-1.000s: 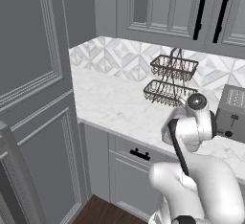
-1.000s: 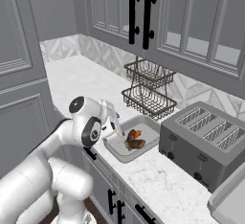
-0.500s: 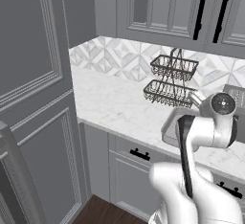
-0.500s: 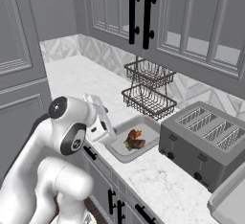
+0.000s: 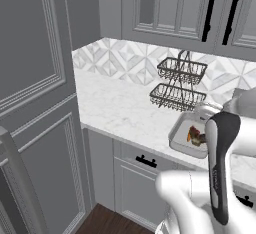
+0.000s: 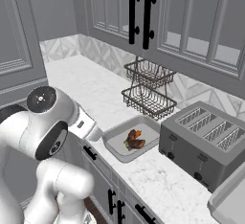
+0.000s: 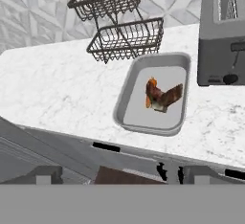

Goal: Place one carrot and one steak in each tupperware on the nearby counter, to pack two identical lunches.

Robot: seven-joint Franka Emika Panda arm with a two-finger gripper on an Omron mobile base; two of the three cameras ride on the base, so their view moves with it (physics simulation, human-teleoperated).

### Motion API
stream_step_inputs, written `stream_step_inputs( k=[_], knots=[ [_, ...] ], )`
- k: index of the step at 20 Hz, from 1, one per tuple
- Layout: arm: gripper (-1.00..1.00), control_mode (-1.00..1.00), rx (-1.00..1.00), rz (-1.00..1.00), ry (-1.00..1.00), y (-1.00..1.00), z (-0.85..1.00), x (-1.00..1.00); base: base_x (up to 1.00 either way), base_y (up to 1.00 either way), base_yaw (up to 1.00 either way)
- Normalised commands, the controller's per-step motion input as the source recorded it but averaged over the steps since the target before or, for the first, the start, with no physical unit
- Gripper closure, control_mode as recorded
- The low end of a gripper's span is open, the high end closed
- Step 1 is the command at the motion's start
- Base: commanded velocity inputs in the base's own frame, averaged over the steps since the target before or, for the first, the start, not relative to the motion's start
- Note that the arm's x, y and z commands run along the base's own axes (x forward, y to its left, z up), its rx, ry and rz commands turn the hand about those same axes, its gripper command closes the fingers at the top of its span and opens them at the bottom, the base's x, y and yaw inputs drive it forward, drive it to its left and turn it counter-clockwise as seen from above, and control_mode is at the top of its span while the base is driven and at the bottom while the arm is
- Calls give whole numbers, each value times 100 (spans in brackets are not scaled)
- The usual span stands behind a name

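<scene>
Arm swung back from the counter (image 7: 57, 94) since a second ago. Gripper (image 7: 172, 173) spread fully wide, holding nothing. Ahead of the fingertips: one tupperware (image 7: 125, 104) with a dark steak (image 7: 165, 97) and a carrot (image 7: 149, 94) inside, touching (carrot partly hidden). Beyond it, wire baskets (image 7: 127, 39); toaster (image 7: 222, 31) just beside.

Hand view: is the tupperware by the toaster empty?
No. The tupperware already holds a dark brown steak with a small orange carrot at its end.
</scene>
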Motion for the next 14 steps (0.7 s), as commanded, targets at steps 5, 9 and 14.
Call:
stream_step_inputs(
  k=[5,9,14],
  knots=[
    [-100,-100,-18,29,1,29,3,-79,0,0,0],
    [-100,100,-14,8,0,13,5,-72,-25,5,3],
    [-100,100,0,0,0,0,0,0,-100,7,6]
  ],
)
